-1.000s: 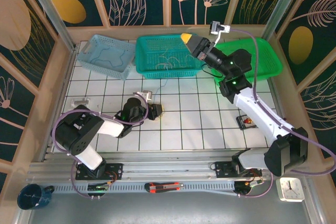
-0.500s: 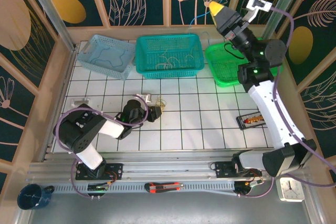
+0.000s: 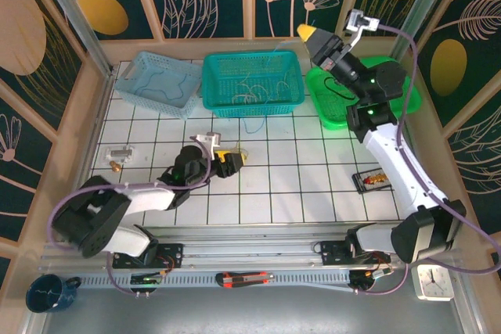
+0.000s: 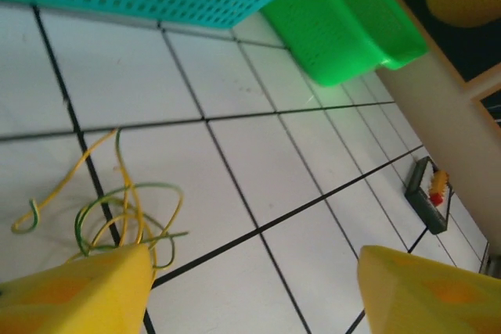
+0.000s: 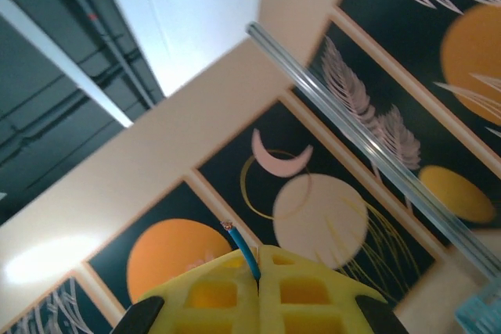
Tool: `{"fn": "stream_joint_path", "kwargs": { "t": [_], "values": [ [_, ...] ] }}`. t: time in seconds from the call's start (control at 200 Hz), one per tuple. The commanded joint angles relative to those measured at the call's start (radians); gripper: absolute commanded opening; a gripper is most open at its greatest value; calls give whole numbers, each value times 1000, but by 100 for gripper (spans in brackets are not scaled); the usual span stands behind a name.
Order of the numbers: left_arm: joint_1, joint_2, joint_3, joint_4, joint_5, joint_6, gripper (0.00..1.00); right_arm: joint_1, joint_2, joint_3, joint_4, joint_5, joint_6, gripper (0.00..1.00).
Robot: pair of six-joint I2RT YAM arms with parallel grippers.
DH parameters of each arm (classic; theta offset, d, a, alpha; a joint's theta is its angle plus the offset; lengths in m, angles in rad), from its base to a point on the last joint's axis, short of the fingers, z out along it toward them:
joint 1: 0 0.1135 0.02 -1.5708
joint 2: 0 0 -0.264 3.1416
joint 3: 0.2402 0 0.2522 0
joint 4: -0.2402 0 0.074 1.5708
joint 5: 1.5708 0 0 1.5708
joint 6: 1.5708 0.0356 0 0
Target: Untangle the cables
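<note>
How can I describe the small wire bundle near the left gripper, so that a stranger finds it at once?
On the white tiled table, look near the middle, where the open left gripper lies low. By its yellow fingertips rests a loose coil of thin yellow and green wires. Unlike the wires in the teal basket, it lies bare on the tiles, outside every basket.

Left arm lies low and stretched forward, the left yellow-fingered gripper (image 3: 232, 160) spread wide. Right arm's up high, the right yellow-fingered gripper (image 3: 308, 34) tilted up and back, pinched together on a thin blue wire (image 5: 244, 252).
</note>
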Motion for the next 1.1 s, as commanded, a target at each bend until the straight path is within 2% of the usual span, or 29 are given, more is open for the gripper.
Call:
{"fn": "stream_joint_path", "kwargs": {
  "t": [0.0, 0.24, 0.34, 0.505, 0.711, 0.856, 1.096],
  "values": [
    [-7, -122, -2, -157, -12, 36, 78, -8, -42, -68, -45, -27, -87, 0],
    [-6, -401, 95, -413, -70, 88, 98, -2, -65, -151, -225, -28, -256, 0],
    [-6, -433, 219, -507, -97, 146, 99, 11, -68, -130, -334, -31, -344, 0],
    [-5, -350, 472, -648, -101, 270, 99, 30, -63, -70, -499, -23, -475, 0],
    [0, -188, 752, -831, -23, 434, 99, 31, -45, -13, -593, -42, -540, 0],
    [3, -117, 802, -885, 39, 502, 94, 36, -40, 3, -602, -78, -543, 0],
    [3, -85, 793, -826, 152, 508, 79, 73, -32, 14, -636, -85, -569, 0]
  ]
}}
